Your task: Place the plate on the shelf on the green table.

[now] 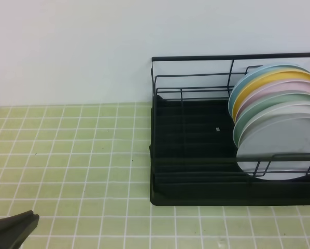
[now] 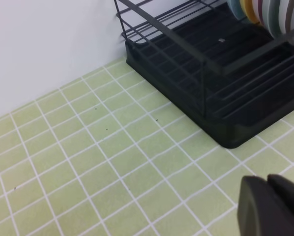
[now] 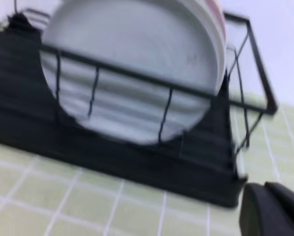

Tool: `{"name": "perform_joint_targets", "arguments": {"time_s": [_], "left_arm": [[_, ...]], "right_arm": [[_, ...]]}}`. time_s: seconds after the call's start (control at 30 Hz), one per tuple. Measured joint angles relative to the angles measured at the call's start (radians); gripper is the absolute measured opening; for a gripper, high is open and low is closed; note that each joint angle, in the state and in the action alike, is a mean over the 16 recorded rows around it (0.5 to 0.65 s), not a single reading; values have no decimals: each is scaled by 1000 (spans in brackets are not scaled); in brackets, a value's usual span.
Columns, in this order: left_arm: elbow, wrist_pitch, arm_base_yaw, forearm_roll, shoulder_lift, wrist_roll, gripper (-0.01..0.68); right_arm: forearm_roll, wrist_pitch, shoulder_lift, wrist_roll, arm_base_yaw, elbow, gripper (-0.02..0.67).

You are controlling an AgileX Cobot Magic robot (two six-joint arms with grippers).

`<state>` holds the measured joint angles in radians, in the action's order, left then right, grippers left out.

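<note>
The pale grey-blue plate (image 1: 279,150) stands on edge at the front of a row of coloured plates in the right end of the black wire shelf (image 1: 186,155), which sits on the green table (image 1: 67,155). In the right wrist view the plate (image 3: 132,64) fills the shelf (image 3: 137,157) behind the front rail, slightly blurred. My right gripper (image 3: 266,189) is shut and empty, low over the tiles in front of the shelf's right corner. At the bottom left corner of the high view, my left gripper (image 1: 28,220) is shut and empty too, its tips (image 2: 269,183) pressed together over the tiles (image 2: 88,147).
Yellow, pink, mint-green and white plates (image 1: 279,88) stand behind the grey-blue one. The left half of the shelf's tray (image 2: 225,64) holds no plates. A white wall (image 1: 67,52) rises directly behind the table and shelf.
</note>
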<state>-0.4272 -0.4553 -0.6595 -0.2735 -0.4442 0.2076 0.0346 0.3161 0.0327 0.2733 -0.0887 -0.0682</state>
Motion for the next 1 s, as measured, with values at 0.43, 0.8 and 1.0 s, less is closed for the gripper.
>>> {"name": "perform_joint_targets", "arguments": {"time_s": [0.43,0.8,1.0], "left_arm": [[0,0,0,0,0,0,-3],[0,0,0,0,0,0,-3],[0,0,0,0,0,0,-3]], "right_arm": [[-102,3,-40,-125,0,70,-3],[-104,5,-40,-132,0,70,-3],[-104,6,-40,-132,0,70,-4]]}}
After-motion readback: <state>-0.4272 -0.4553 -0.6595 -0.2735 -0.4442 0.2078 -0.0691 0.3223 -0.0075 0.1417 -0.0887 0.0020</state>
